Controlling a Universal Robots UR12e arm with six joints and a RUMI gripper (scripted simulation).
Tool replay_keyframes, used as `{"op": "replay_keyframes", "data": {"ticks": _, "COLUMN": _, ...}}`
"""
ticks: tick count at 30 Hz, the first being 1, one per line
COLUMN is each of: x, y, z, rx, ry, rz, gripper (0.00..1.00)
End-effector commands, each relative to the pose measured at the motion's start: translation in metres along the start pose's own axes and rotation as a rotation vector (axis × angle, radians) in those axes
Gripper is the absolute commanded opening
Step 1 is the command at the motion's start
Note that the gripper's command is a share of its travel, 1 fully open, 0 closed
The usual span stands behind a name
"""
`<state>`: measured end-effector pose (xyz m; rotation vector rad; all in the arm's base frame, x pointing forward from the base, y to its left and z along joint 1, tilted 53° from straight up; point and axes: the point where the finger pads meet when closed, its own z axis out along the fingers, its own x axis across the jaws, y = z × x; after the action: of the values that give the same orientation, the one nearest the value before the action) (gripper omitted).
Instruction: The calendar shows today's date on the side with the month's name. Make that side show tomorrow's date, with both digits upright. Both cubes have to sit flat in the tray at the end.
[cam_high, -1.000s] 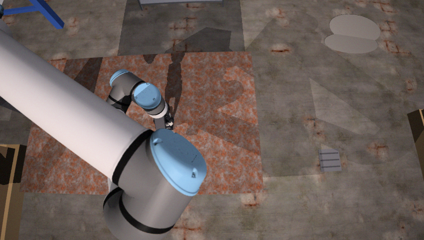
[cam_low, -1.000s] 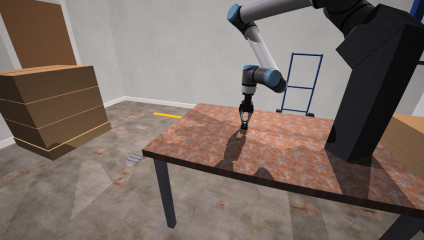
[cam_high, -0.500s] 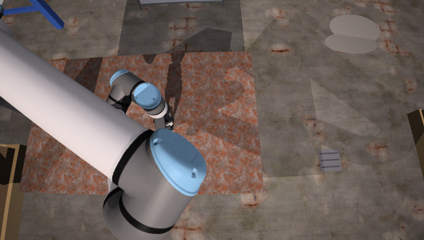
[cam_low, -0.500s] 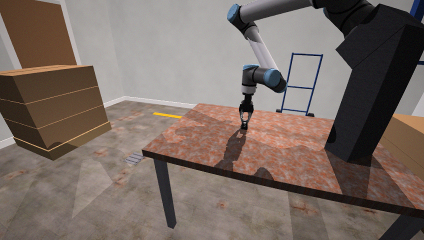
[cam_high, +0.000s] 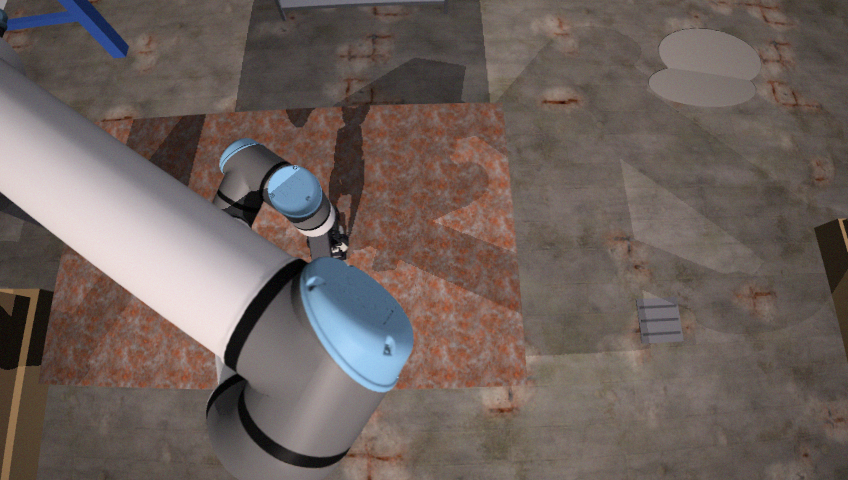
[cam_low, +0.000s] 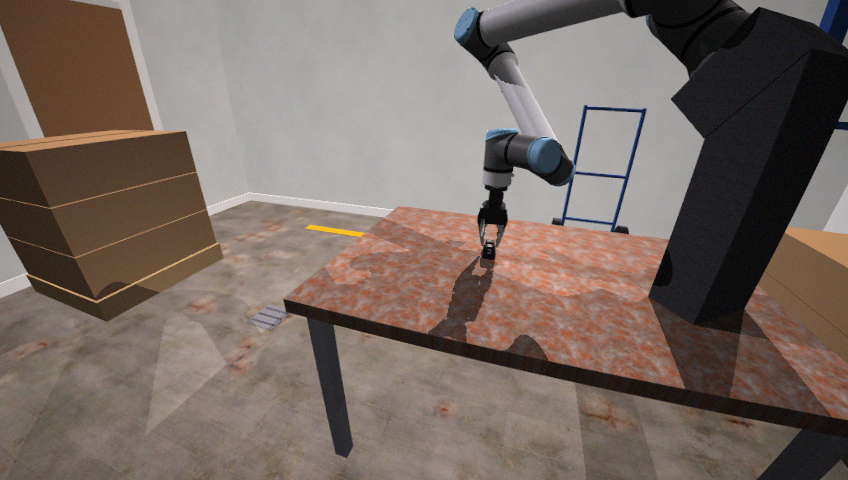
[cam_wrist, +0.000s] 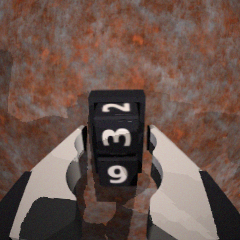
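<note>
In the wrist view the black calendar stands on the table between my fingers. A cube face with a white 3 (cam_wrist: 116, 136) points up at me. A face with a white 9 (cam_wrist: 117, 173) lies just nearer, and a white 2 (cam_wrist: 119, 107) lies farther off by the black tray rim (cam_wrist: 116, 94). I cannot tell which faces belong to which cube. My gripper (cam_wrist: 117, 127) (cam_high: 339, 245) (cam_low: 487, 243) points straight down around the block with the 3. Its fingers stand slightly apart from the block's sides, open. In the exterior view the calendar (cam_low: 487, 252) is a small dark block at the fingertips.
The rust-coloured table (cam_high: 446, 309) (cam_low: 535, 309) carries the robot's dark pedestal (cam_low: 731, 178) at its right end. Stacked cardboard boxes (cam_low: 101, 202) stand on the floor at left. A blue hand truck (cam_low: 601, 172) stands behind the table.
</note>
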<state>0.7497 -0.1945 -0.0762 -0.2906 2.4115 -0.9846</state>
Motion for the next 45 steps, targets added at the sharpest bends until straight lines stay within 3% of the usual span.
{"op": "replay_keyframes", "data": {"ticks": 1, "x": -0.001, "y": -0.001, "z": 0.001, "rx": 0.002, "ry": -0.002, "rz": 0.001, "gripper": 0.28}}
{"op": "replay_keyframes", "data": {"ticks": 9, "x": -0.001, "y": -0.001, "z": -0.002, "rx": 0.001, "ry": -0.002, "rz": 0.001, "gripper": 0.28}}
{"op": "replay_keyframes", "data": {"ticks": 15, "x": 0.0, "y": 0.0, "z": -0.021, "rx": 0.0, "ry": -0.001, "rz": -0.001, "gripper": 0.28}}
{"op": "replay_keyframes", "data": {"ticks": 22, "x": 0.0, "y": 0.0, "z": -0.059, "rx": 0.0, "ry": -0.001, "rz": -0.001, "gripper": 0.28}}
{"op": "replay_keyframes", "data": {"ticks": 24, "x": 0.0, "y": 0.0, "z": -0.059, "rx": 0.0, "ry": -0.001, "rz": -0.001, "gripper": 0.28}}
{"op": "replay_keyframes", "data": {"ticks": 31, "x": 0.0, "y": 0.0, "z": -0.087, "rx": 0.0, "ry": -0.001, "rz": -0.001, "gripper": 0.28}}
{"op": "replay_keyframes", "data": {"ticks": 37, "x": 0.0, "y": 0.0, "z": -0.091, "rx": 0.0, "ry": -0.001, "rz": -0.001, "gripper": 0.28}}
{"op": "replay_keyframes", "data": {"ticks": 38, "x": 0.0, "y": 0.0, "z": -0.091, "rx": 0.0, "ry": -0.001, "rz": -0.001, "gripper": 1.0}}
{"op": "replay_keyframes", "data": {"ticks": 45, "x": 0.001, "y": 0.0, "z": -0.089, "rx": 0.0, "ry": 0.001, "rz": 0.0, "gripper": 1.0}}
